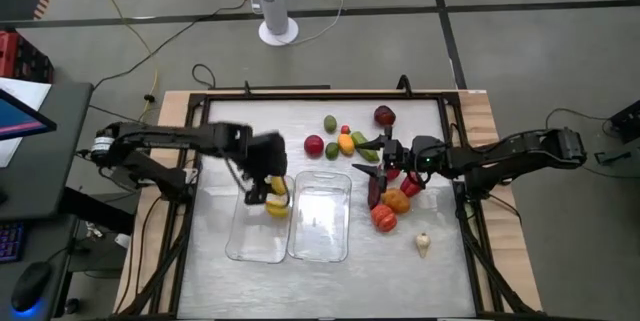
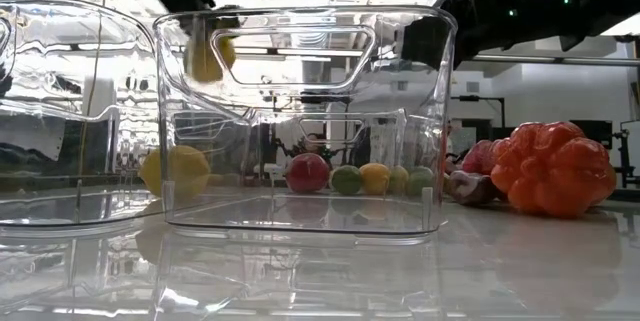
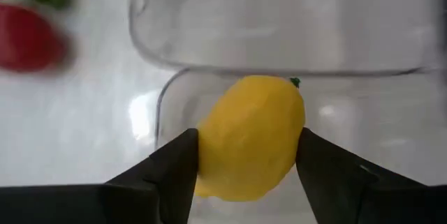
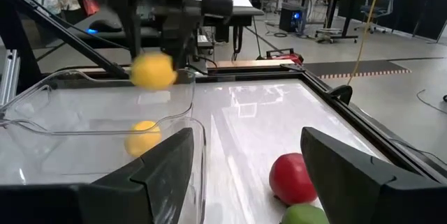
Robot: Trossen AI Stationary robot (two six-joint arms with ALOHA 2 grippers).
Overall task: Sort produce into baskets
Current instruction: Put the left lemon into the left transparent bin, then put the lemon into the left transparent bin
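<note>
There were two clear baskets (image 1: 258,223) (image 1: 321,216) side by side, two yellow lemons (image 4: 153,70) (image 4: 143,137) at the left one, about a dozen produce pieces (image 1: 372,151) loose on the table, and two grippers (image 1: 268,189) (image 1: 383,164).

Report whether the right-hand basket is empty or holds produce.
Empty. The right basket shows only clear floor in the high view; the yellow pieces sit at the left basket.

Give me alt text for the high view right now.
Seen from above, the left gripper holds a yellow lemon over the left basket, where another yellow piece already lies. The right gripper hangs open among loose produce beside the right basket.
</note>
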